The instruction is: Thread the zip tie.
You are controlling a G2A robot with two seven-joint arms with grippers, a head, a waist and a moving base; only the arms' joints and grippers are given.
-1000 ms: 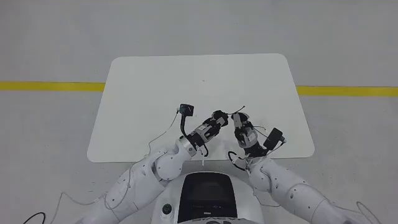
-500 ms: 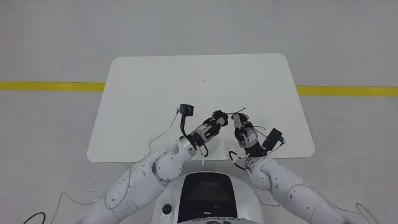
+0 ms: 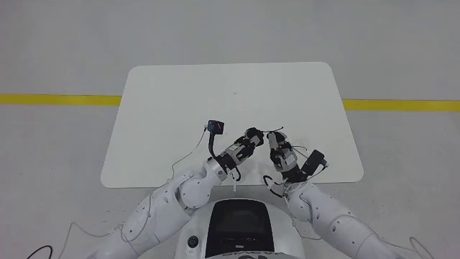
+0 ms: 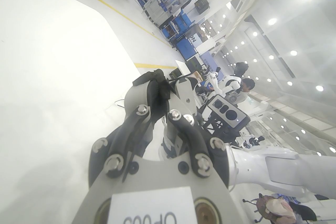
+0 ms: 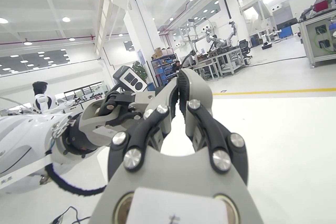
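White table with rounded corners on a grey floor crossed by yellow lines; both arms are over the near edge of the table, close to mid-width; left gripper and right gripper are tip to tip, just beside each other; left jaws are closed on dark material, from which the zip tie, a thin black strand, runs across above the right gripper; right jaws are pressed pad to pad; whether the strand lies between them cannot be determined.

left gripper just beside right gripper | zip tie between them | over table near edge
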